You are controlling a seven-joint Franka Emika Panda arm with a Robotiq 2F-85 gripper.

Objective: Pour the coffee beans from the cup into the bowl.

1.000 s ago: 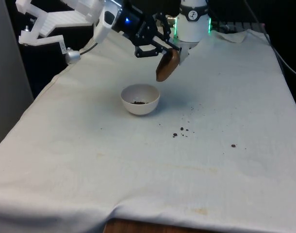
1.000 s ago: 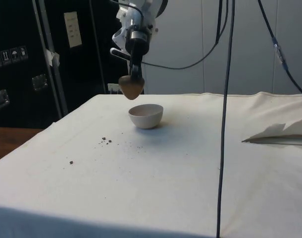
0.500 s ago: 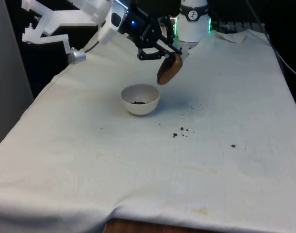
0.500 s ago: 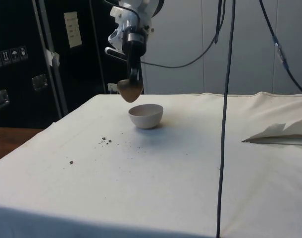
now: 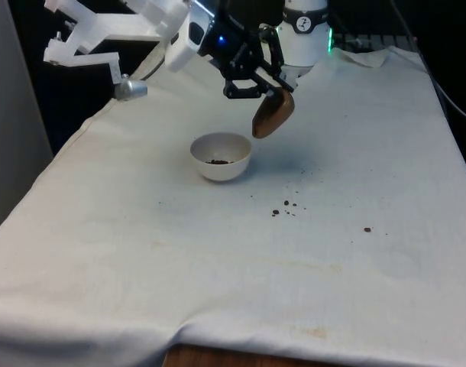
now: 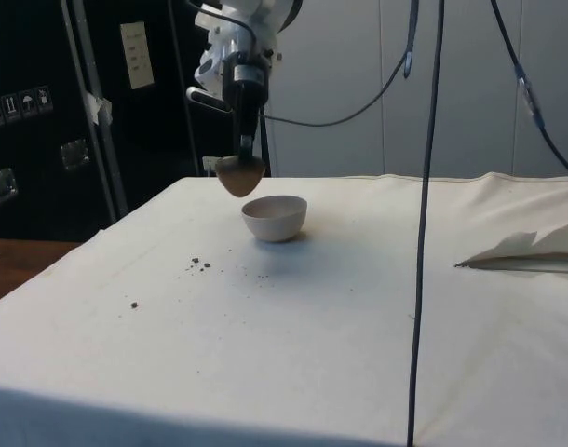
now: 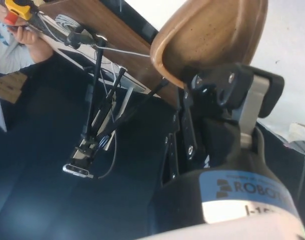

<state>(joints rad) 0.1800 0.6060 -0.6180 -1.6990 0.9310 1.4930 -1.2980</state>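
A blue label [image 7: 252, 187] on the hand's black body reads "ROBO", with the rest cut off. In the side view, a pale notice [image 6: 135, 55] and small symbol stickers [image 6: 21, 101] on the dark cabinets cannot be read.

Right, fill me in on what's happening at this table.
The black two-finger gripper holds a brown wooden cup by its rim, tilted in the air near a small white bowl on the white cloth. In the wrist view the cup's inside looks empty. A few dark coffee beans lie in the bowl, and some spilled beans are scattered on the cloth towards the front view's right.
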